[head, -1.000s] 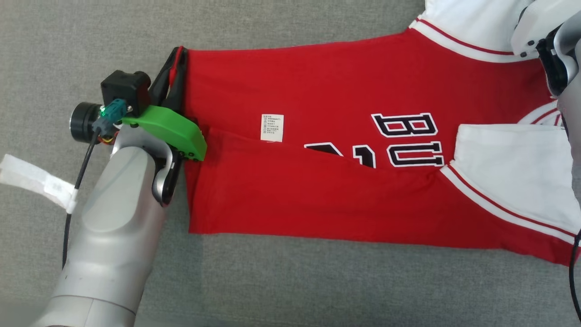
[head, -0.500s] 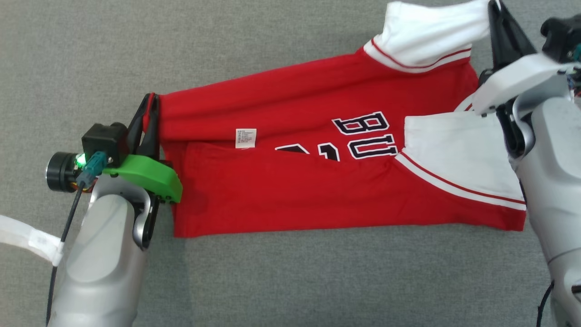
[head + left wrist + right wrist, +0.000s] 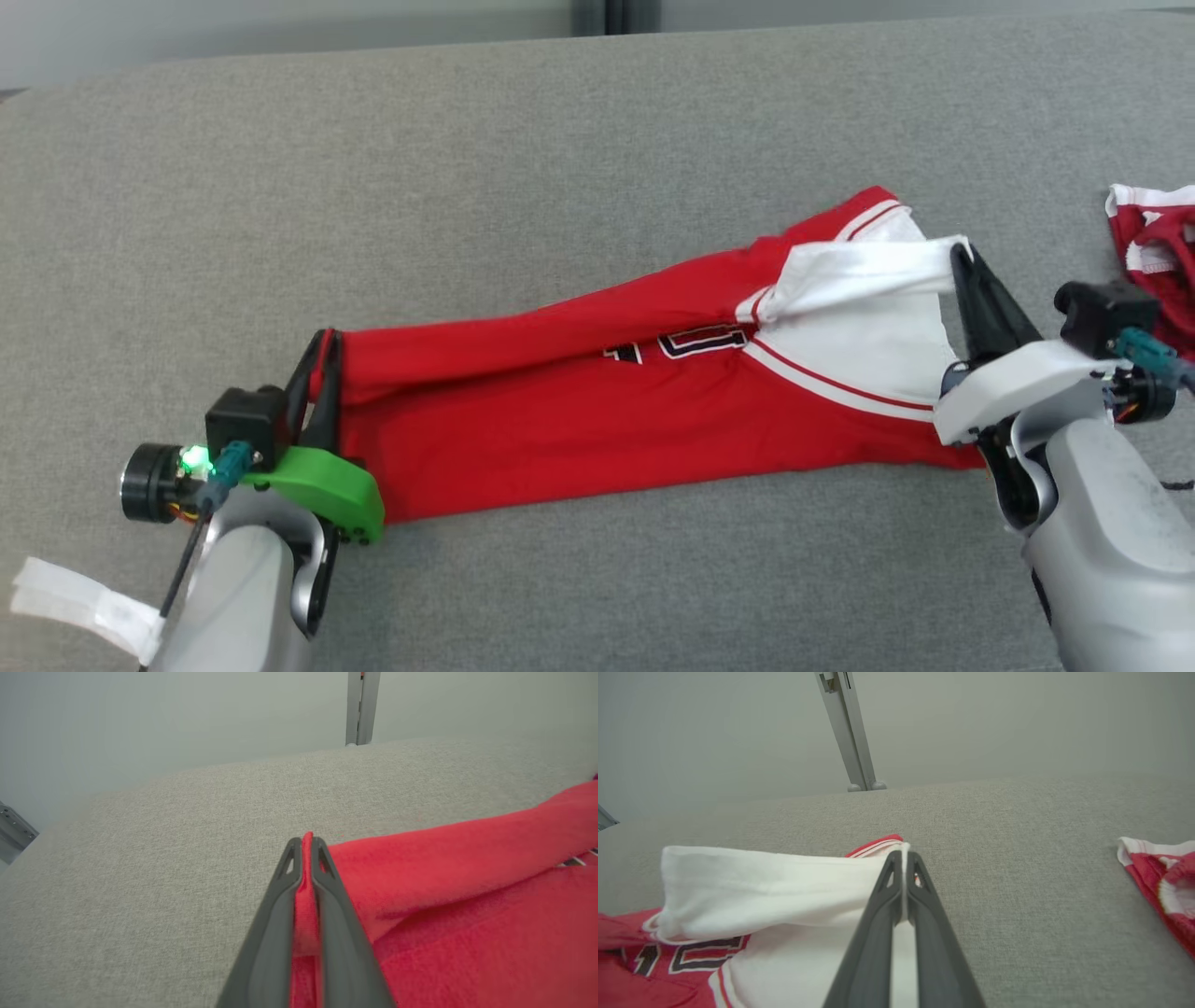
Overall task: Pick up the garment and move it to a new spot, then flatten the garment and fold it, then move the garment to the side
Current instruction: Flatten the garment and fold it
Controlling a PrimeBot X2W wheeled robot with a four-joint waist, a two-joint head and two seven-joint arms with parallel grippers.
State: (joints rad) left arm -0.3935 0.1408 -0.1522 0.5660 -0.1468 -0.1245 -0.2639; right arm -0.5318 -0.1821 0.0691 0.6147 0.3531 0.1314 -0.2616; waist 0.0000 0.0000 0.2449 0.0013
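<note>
step, likely: lengthwise fold | red-and-white knit jersey with black lettering [image 3: 579, 420] lies stretched on grey fabric surface [image 3: 467, 187], far edge lifted | left gripper [image 3: 320, 341]: jaws pinching red hem corner | right gripper [image 3: 962, 250]: jaws pinching white sleeve edge, possibly one layer only | do well: carry both ends level and taut, align edge on near edge

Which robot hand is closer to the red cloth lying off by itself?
Right. The right gripper holds the shirt by its white sleeve, near that cloth; the left gripper pinches the shirt's far end.
</note>
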